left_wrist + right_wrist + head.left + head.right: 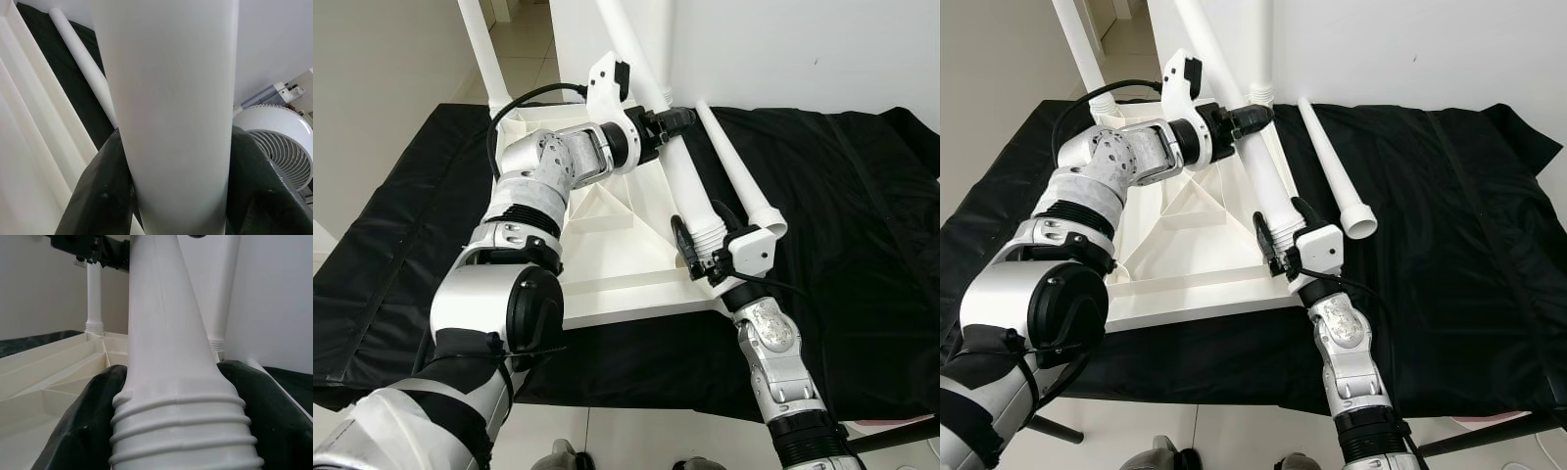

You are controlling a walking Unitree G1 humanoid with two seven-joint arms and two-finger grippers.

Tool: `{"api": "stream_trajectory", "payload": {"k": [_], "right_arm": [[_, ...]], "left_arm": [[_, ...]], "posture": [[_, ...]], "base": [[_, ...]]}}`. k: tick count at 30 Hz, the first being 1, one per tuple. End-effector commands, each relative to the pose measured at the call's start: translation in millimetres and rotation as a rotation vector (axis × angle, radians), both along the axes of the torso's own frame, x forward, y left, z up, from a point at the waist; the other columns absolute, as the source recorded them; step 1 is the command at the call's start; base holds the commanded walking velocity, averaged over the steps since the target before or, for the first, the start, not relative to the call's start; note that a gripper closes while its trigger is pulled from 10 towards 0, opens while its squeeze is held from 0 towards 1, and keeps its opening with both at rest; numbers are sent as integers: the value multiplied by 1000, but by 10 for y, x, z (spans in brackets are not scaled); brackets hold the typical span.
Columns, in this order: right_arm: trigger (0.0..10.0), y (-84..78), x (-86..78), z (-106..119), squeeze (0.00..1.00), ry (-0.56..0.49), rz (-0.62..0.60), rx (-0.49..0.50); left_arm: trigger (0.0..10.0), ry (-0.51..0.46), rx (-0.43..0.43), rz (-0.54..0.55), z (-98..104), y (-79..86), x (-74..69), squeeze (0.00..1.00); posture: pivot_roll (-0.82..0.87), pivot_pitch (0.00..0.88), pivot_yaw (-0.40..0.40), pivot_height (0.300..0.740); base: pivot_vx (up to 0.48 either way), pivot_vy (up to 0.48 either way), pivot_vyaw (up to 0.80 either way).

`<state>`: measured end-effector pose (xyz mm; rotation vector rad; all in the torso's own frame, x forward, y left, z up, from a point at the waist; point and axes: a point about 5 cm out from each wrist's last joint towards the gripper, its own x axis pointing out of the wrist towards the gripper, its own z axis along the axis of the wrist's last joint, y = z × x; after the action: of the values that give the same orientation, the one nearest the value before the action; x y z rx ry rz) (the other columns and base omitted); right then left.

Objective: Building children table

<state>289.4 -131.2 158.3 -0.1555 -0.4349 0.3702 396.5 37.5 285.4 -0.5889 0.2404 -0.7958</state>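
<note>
Black cloth [862, 225] covers the bench, and the white tabletop [636, 284] lies upside down on it. One leg [690, 191] leans over the tabletop's near right corner. The left gripper [674, 121] is clamped around its upper shaft, the right gripper [697, 257] is clamped on its ribbed lower end. A spare leg [1337, 171] lies on the cloth just right of it.
</note>
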Motion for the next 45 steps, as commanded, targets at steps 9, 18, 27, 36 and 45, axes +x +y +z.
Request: {"api": "stream_trajectory", "payload": {"k": [9, 18, 27, 36, 45], "right_arm": [[10000, 35, 34, 29, 1000, 45, 30, 62], [10000, 27, 148, 85, 0, 126, -27, 20], [10000, 29, 227, 310, 0, 134, -17, 52], [10000, 48, 308, 509, 0, 106, -27, 62], [10000, 91, 380, 544, 0, 127, -39, 52]], "left_arm": [[10000, -117, 31, -10, 200, -44, -29, 0], [10000, -319, 85, 86, 348, -40, -68, 0], [10000, -551, 172, 190, 416, -106, -214, 0], [10000, -662, 216, 210, 395, -218, -347, 0], [10000, -682, 192, 209, 392, -289, -442, 0]], "posture": [[-156, 18, 89, 740], [-158, 15, 86, 740], [-155, 3, 70, 740], [-147, 0, 64, 740], [-137, 0, 69, 740]], "base": [[0, 0, 0], [0, 0, 0], [0, 0, 0], [0, 0, 0], [0, 0, 0]]}}
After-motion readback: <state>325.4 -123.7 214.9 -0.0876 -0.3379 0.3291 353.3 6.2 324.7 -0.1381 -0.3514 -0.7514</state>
